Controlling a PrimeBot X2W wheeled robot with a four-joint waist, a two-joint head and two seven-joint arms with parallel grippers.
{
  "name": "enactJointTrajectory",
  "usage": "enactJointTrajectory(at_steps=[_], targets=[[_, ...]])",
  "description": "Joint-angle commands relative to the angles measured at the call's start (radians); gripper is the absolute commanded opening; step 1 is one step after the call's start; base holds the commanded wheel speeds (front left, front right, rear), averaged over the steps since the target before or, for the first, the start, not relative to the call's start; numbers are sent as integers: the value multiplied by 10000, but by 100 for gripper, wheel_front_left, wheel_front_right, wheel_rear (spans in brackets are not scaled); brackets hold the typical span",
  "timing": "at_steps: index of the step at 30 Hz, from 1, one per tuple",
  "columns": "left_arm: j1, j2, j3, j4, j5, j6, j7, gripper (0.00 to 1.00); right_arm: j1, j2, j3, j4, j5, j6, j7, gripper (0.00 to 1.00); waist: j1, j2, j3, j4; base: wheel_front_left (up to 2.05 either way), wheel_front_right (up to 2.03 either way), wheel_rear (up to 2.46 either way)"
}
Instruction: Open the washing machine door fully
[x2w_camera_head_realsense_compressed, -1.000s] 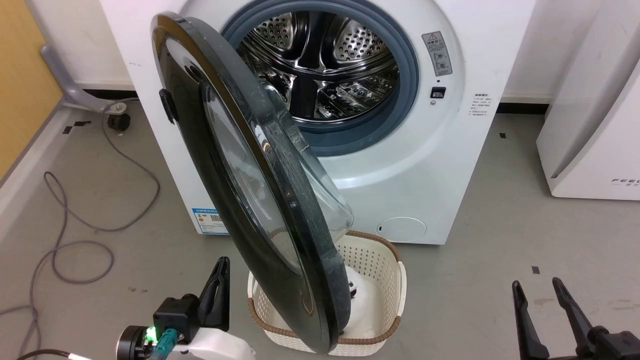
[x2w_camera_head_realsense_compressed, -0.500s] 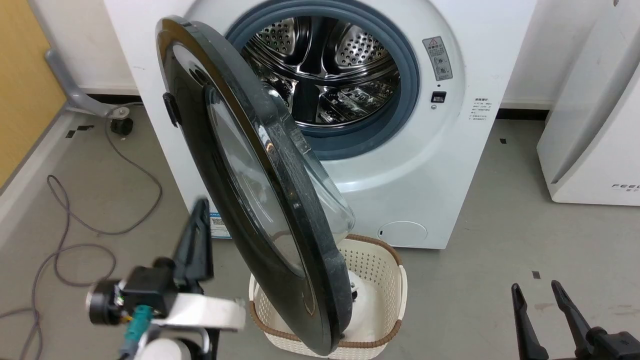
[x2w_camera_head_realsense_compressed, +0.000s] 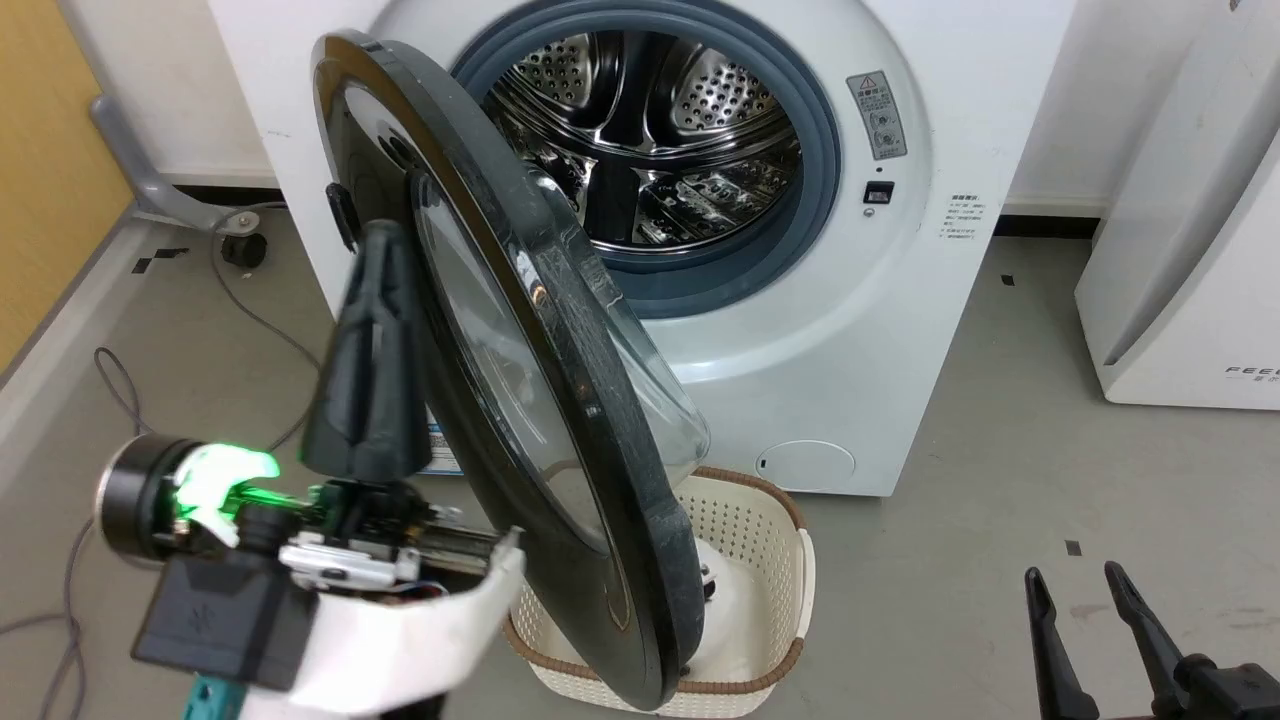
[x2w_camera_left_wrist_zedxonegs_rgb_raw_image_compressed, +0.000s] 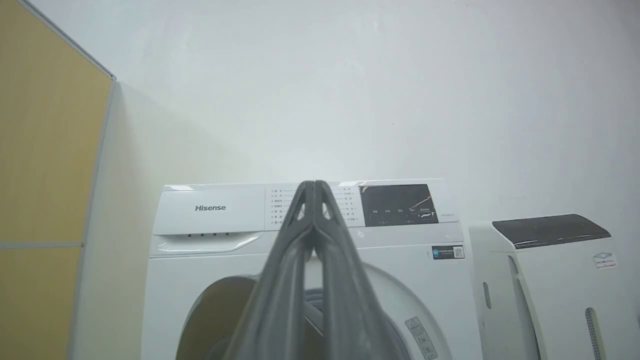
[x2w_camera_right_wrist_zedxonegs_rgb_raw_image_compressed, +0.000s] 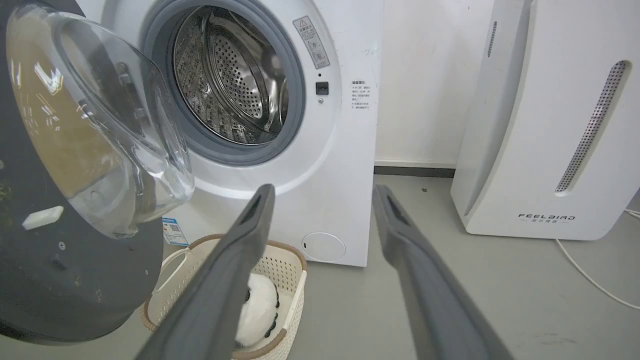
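The white washing machine (x2w_camera_head_realsense_compressed: 850, 330) stands with its steel drum (x2w_camera_head_realsense_compressed: 650, 130) exposed. Its round black door (x2w_camera_head_realsense_compressed: 590, 400) hangs partly open, edge toward me, glass bowl (x2w_camera_head_realsense_compressed: 655, 400) facing the machine. My left gripper (x2w_camera_head_realsense_compressed: 378, 235) is raised on the door's outer side, close by its left rim, fingers pointing up and shut on nothing; whether it touches the door I cannot tell. In the left wrist view its fingertips (x2w_camera_left_wrist_zedxonegs_rgb_raw_image_compressed: 314, 184) meet in front of the machine's control panel (x2w_camera_left_wrist_zedxonegs_rgb_raw_image_compressed: 210, 207). My right gripper (x2w_camera_head_realsense_compressed: 1072, 580) is open, low at the right; the right wrist view shows it (x2w_camera_right_wrist_zedxonegs_rgb_raw_image_compressed: 324, 190) facing the machine (x2w_camera_right_wrist_zedxonegs_rgb_raw_image_compressed: 340, 165) and door (x2w_camera_right_wrist_zedxonegs_rgb_raw_image_compressed: 75, 280).
A cream laundry basket (x2w_camera_head_realsense_compressed: 775, 520) holding something white sits on the floor under the door's lower edge. A white FEELBAIRD appliance (x2w_camera_head_realsense_compressed: 1180, 250) stands to the right. A grey cable (x2w_camera_head_realsense_compressed: 100, 360) loops on the floor at the left, near a yellow panel (x2w_camera_head_realsense_compressed: 50, 150).
My left gripper has risen from near the floor to beside the door's outer face. The door and the right gripper have kept their places. The camera shifted slightly.
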Motion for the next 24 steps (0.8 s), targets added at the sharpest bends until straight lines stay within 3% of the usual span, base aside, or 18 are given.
enactJointTrajectory(at_steps=[1,9,15,24], targets=[[-107,18,-175,-150,-61,49,-42,0,1,41,-3,30,53,6,20,100,0,0,6,-9,0,0,0],[-162,16,-1753,-420,-580,4,-42,0,-30,41,2,108,114,6,9,100,0,0,5,-30,0,0,0],[-105,15,-2944,131,-1224,-218,40,0,-54,41,1,165,175,6,37,100,0,0,4,7,0,0,0],[-35,15,-4522,1375,-2254,-41,1895,0,-60,41,-21,210,237,6,82,100,0,0,-32,65,0,0,0]])
